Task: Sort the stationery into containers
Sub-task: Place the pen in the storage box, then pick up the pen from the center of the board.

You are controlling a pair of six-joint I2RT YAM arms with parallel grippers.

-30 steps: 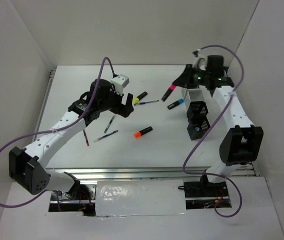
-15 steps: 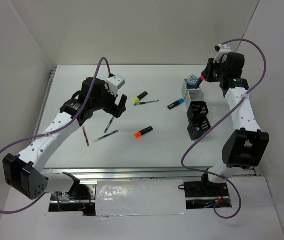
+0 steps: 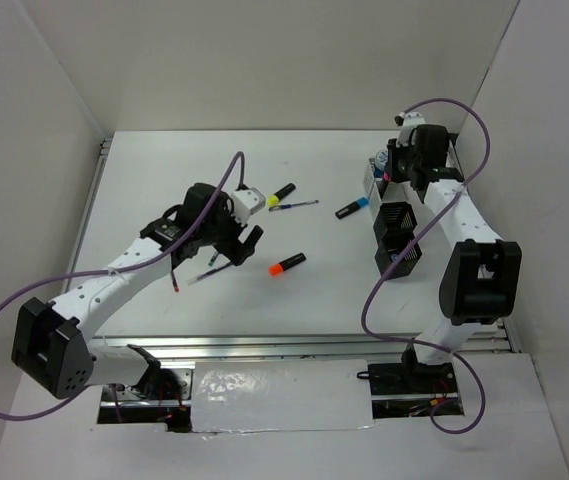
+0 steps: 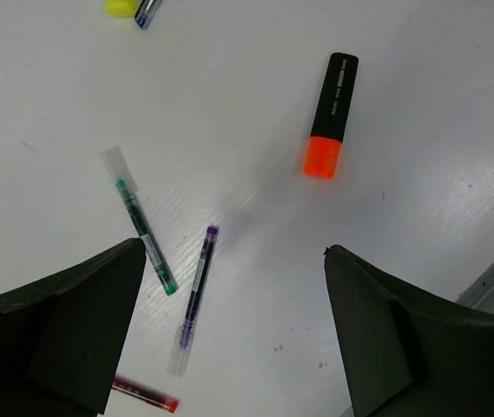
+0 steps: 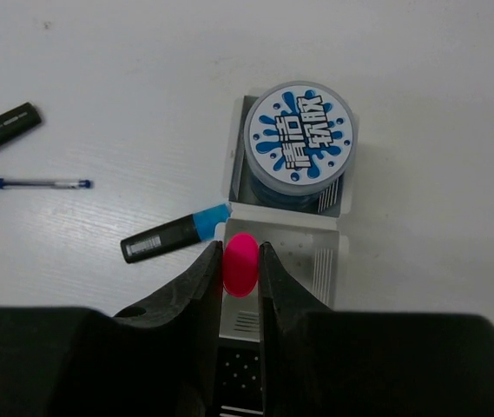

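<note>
Over a white table (image 3: 164, 160), the right pincer (image 5: 240, 252) grips a pink-capped highlighter (image 5: 240, 271) above the bins while the left pincer (image 4: 232, 250) hangs wide open.

At the table's right side runs a row of mesh bins. The white bin (image 5: 316, 261) lies directly under the right pincer, and two black bins (image 3: 396, 235) stand nearer in the row. A blue-white tub (image 5: 299, 134) sits in the white-walled compartment at the far end. The pink-capped highlighter stands cap-up between the closed fingers; how deep it reaches cannot be told. Loose on the table, a blue-capped highlighter (image 5: 177, 236) lies just left of the white bin, a yellow-capped highlighter (image 3: 281, 194) farther left and an orange-capped highlighter (image 4: 329, 113) nearer the middle. Below the empty left pincer lie a green pen (image 4: 140, 221), a purple pen (image 4: 194, 295) and a red pen (image 4: 145, 395); a blue pen (image 5: 29, 183) rests by the yellow cap.
</note>
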